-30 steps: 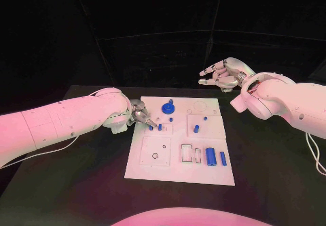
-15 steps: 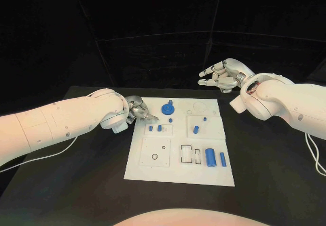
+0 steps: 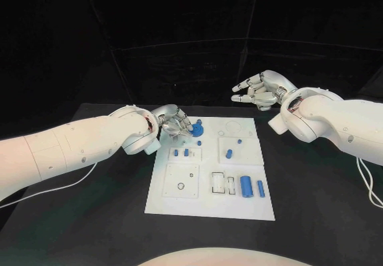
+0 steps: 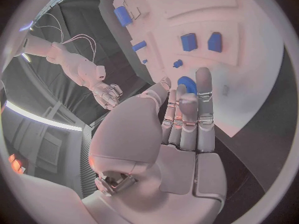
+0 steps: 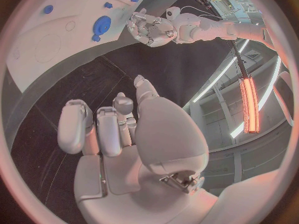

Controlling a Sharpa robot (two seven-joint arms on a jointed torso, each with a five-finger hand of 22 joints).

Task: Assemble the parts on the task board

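Two hands: both silver, many-fingered, on white arms, both holding nothing.
Left hand (image 3: 174, 123): over the far left corner of the board, fingers (image 4: 204, 97) unevenly bent, tips just beside the blue round disc; contact cannot be told.
Right hand (image 3: 257, 88): raised beyond the far right corner of the board, well apart from it, fingers (image 5: 74, 124) loosely curled and apart.
Task board: flat white rectangular plate (image 3: 177, 204) lying in the middle of the black worktop (image 3: 319, 210).
Blue round disc (image 3: 196, 129): on the far left part of the board, with a small blue knob (image 3: 200, 119) just beyond it.
Small blue blocks: pair (image 3: 181, 152) side by side on the left part, nearer than the disc; one tiny blue stud (image 3: 200, 141) between them and the disc.
Right-side pieces: short blue peg (image 3: 228, 153) lying tilted, small blue dot (image 3: 239, 141) just beyond it.
Near-right pieces: thick blue cylinder (image 3: 247, 185) and thin blue rod (image 3: 261, 188) lying side by side, beside white rectangular slots (image 3: 223, 182).
Near-left: white square inset panel (image 3: 182, 179) with small holes.
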